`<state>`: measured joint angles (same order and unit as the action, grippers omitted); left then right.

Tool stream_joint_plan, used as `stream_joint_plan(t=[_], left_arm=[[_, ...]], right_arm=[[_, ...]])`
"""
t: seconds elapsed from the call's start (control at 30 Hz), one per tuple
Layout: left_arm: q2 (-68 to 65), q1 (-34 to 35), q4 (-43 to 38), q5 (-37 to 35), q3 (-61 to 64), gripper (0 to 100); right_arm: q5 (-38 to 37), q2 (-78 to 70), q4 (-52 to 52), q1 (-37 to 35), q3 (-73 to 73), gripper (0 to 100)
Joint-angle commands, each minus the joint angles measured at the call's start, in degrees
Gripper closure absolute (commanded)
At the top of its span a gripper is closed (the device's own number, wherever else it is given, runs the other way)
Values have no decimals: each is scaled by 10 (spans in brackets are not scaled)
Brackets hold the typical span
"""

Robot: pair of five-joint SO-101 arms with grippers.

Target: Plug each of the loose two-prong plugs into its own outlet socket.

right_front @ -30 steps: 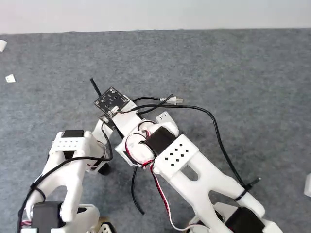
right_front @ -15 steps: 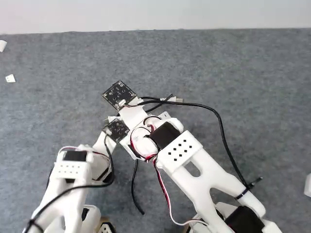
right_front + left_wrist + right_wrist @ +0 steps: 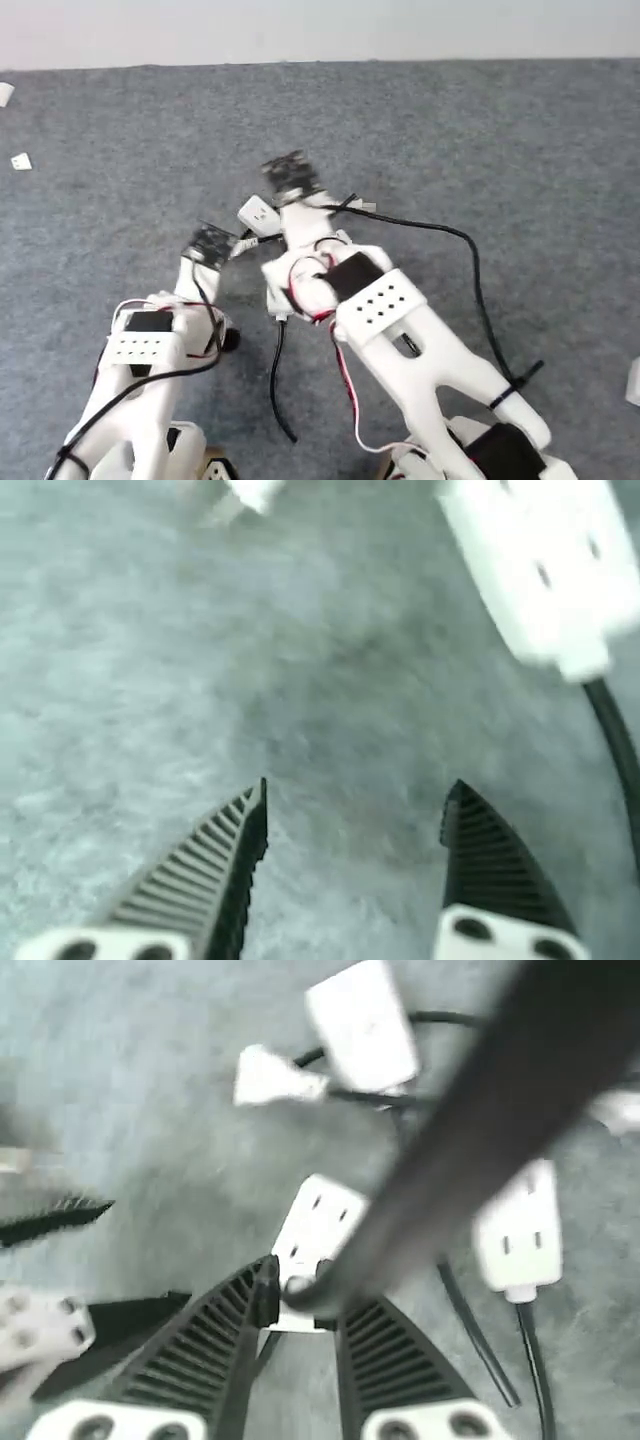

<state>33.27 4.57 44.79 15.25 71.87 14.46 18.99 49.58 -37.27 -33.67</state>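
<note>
The right gripper (image 3: 300, 1282) has its jaws pressed narrow on a black cable (image 3: 450, 1130), just above a white outlet socket (image 3: 318, 1222). A second socket (image 3: 362, 1022), a third socket (image 3: 516, 1232) and a loose white plug (image 3: 268, 1076) lie near. The left gripper (image 3: 360, 790) stands part open with nothing between its jaws, low over the grey carpet (image 3: 150, 660), with a white socket block (image 3: 540, 570) beyond it. The carpet runs back to a pale wall (image 3: 320, 30).

High cam sits up behind both arms, looking down and forward across the whole grey table (image 3: 520, 150). The wrist cams ride way closer, staring down past the left gripper (image 3: 360, 790) and right gripper (image 3: 298, 1265) at the same mid-table patch.
</note>
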Motion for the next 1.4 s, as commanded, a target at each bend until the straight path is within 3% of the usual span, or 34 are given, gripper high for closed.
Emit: stream_joint_plan(t=[0.0, 0.27, 0.63, 0.9, 1.1, 1.37], left_arm=[[18, 17, -57, -70, -8, 732], [80, 15, -111, -101, 45, 732], [183, 17, -111, -98, 100, 732], [186, 18, -111, -99, 101, 732], [186, 18, -111, -99, 101, 732], [186, 18, -111, -99, 101, 732]], right_arm=[[33, 3, -68, 26, -9, 991], [33, 3, -187, 27, -72, 990], [32, -67, -324, 29, -107, 990], [32, -69, -317, 29, -108, 990], [33, 21, -249, 26, -120, 990], [38, 51, -250, 26, -170, 991]])
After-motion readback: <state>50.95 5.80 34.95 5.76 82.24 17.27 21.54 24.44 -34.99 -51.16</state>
